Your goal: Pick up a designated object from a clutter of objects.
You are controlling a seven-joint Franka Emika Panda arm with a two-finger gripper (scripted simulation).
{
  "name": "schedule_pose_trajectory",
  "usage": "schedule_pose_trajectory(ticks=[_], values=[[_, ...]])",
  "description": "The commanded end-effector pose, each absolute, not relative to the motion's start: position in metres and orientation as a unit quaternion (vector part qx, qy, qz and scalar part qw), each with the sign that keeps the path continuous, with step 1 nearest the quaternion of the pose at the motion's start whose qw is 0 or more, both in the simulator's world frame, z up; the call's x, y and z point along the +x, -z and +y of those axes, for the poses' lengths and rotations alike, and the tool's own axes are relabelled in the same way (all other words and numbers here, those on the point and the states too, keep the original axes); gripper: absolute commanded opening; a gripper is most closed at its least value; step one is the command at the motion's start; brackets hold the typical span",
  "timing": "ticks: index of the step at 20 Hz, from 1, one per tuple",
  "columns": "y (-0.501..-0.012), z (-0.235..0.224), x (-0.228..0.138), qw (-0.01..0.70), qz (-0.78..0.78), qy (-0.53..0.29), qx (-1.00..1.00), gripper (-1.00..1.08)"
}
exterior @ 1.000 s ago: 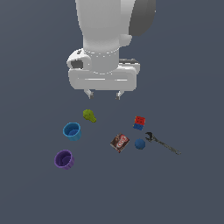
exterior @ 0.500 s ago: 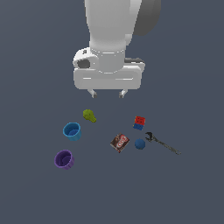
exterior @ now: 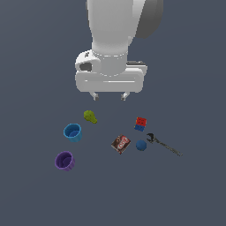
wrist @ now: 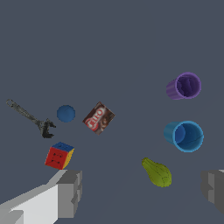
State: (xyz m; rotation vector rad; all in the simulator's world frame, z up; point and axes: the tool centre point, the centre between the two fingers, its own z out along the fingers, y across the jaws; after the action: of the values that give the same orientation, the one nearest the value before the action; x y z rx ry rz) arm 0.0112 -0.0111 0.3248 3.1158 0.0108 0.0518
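On the exterior view's left, a purple cup (exterior: 65,160) sits nearest the camera on the grey surface (exterior: 35,66), with a blue cup (exterior: 73,132) just beyond it, both with open mouths showing. A little further right lies a green lump (exterior: 90,116), apart from the cups. Above the scene hangs the white arm, its gripper (exterior: 109,96) held well clear of the surface with the two short fingers spread wide and nothing between them (the wrist view shows the same wide gap, one finger (wrist: 70,192) at each side of the frame). Right of centre lies a brown box (exterior: 121,144), tilted on its corner. Just beside it on the right is the small dark blue ball (exterior: 141,145), resting on the surface, close to the box but not clearly touching it. Behind the ball sits the red-and-blue cube (exterior: 140,124), apart from it. The head of a dark wrench (exterior: 162,144) lies just right of the ball, its handle trailing away to the exterior view's right
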Motion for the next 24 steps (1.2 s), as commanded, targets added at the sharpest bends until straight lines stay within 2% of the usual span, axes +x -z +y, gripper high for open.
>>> schedule_pose_trajectory(ticks=[1, 11, 24], values=[[-0.319, -0.008, 0.014, 0.012, -0.002, -0.016, 1.000, 1.00], [-0.276, 0.022, 0.035, 0.010, -0.052, -0.014, 0.998, 1.00], [-0.176, 0.089, 0.062, 0.004, -0.158, -0.008, 0.987, 1.00]])
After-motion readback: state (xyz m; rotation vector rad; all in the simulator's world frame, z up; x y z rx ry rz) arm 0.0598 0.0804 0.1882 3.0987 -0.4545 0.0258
